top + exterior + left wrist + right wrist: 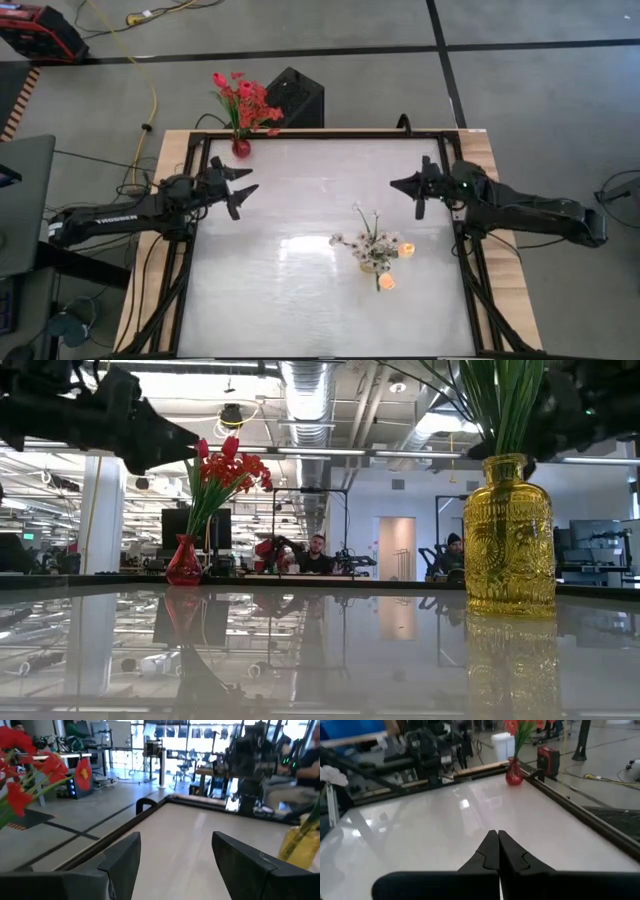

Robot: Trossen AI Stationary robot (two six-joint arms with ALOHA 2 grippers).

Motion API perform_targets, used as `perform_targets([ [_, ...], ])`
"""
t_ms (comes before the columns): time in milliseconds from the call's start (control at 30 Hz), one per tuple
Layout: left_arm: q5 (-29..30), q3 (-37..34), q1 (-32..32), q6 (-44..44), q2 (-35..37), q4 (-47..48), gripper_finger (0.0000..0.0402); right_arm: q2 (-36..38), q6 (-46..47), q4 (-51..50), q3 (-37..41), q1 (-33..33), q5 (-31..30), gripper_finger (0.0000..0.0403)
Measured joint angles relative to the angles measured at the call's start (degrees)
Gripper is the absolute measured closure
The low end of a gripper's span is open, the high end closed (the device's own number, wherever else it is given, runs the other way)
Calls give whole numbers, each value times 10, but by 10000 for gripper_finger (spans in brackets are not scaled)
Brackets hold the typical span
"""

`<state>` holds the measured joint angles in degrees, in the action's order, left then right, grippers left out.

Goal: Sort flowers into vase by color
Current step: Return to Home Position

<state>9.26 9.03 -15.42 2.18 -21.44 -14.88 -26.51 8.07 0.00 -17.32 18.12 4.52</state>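
- Now, the left gripper hangs over the left side of the table. Its fingers are spread wide and carry nothing, and the left wrist view shows only bare tabletop between them.
- The right gripper hangs opposite, over the right side, with its fingers pressed together tip to tip and nothing between them.
- The red flowers stand in the red vase at the table's far edge on the left, near my left gripper.
- The white sprigs and orange buds stand in the yellow vase, right of centre and nearer my right arm.
- I judge the sorting done, so what remains is parking both arms.
- To do that well, I would draw each arm straight back toward its own base and keep its height, so no link sweeps through the blooms.
- The left arm needs care near the red vase, whose stems lean outward. The right arm must not drop toward the tall sprigs.
- I would move slowly and evenly, since a clipped stem could tip a vase.
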Motion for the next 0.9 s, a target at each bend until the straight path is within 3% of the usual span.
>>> perform_targets([
  [333,-9,-50,0,48,98,22,168,142,27,-9,101,-119,-134,387],
  [600,-15,-84,0,73,151,46,168,201,31,13,164,-147,-120,386],
  [900,-48,-85,1,59,158,84,168,187,-4,9,165,-147,-86,377],
])
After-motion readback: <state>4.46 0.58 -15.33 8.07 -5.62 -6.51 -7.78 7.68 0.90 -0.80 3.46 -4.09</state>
